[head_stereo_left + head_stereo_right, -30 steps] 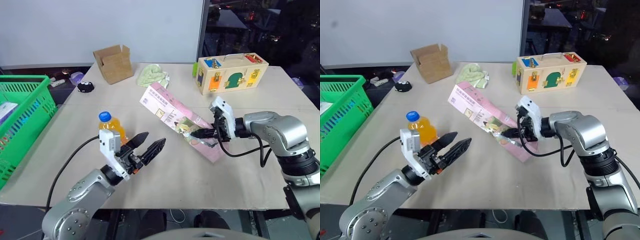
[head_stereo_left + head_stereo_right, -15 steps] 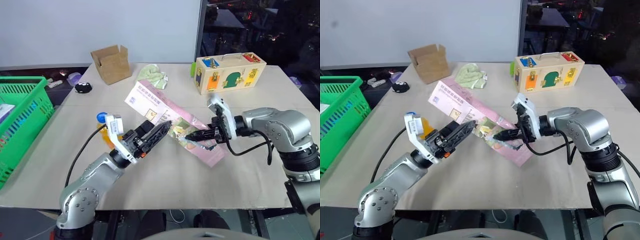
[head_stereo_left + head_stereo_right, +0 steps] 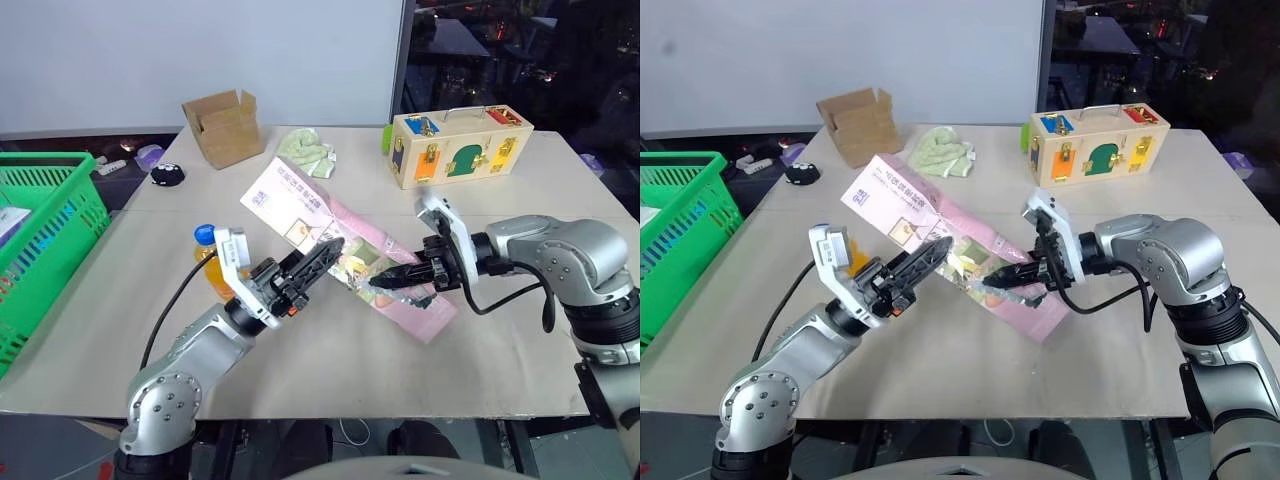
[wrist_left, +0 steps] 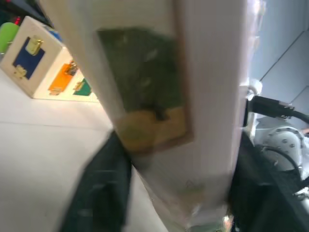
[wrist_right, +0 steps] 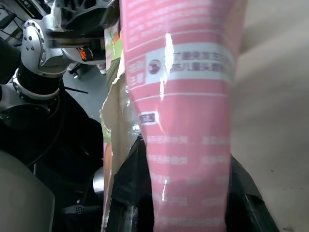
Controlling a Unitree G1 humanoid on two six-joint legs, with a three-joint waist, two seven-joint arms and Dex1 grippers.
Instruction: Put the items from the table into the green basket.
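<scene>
A long pink carton [image 3: 295,205] hangs tilted above the beige table [image 3: 400,370], held between both grippers. My left gripper [image 3: 322,255] is shut on its middle from the near side; the left wrist view has the carton [image 4: 193,72] between dark fingers [image 4: 101,188]. At the carton's lower end my right gripper [image 3: 380,285] holds on, and a black finger [image 5: 130,193] lies along each side of the carton [image 5: 188,96]. The orange-drink bottle [image 3: 205,265] with a blue cap stands behind my left forearm. The green basket [image 3: 45,230] sits off the table's left edge.
An open cardboard box [image 3: 225,125], a green cloth [image 3: 305,152] and a wooden lock box [image 3: 460,145] stand along the table's far side. A small black object [image 3: 170,175] lies near the far left corner. Bare tabletop stretches along the near edge.
My left gripper rose to the right, reached the carton and shut on it. The carton's far end has tipped higher off the table. The right gripper rose slightly and moved left.
</scene>
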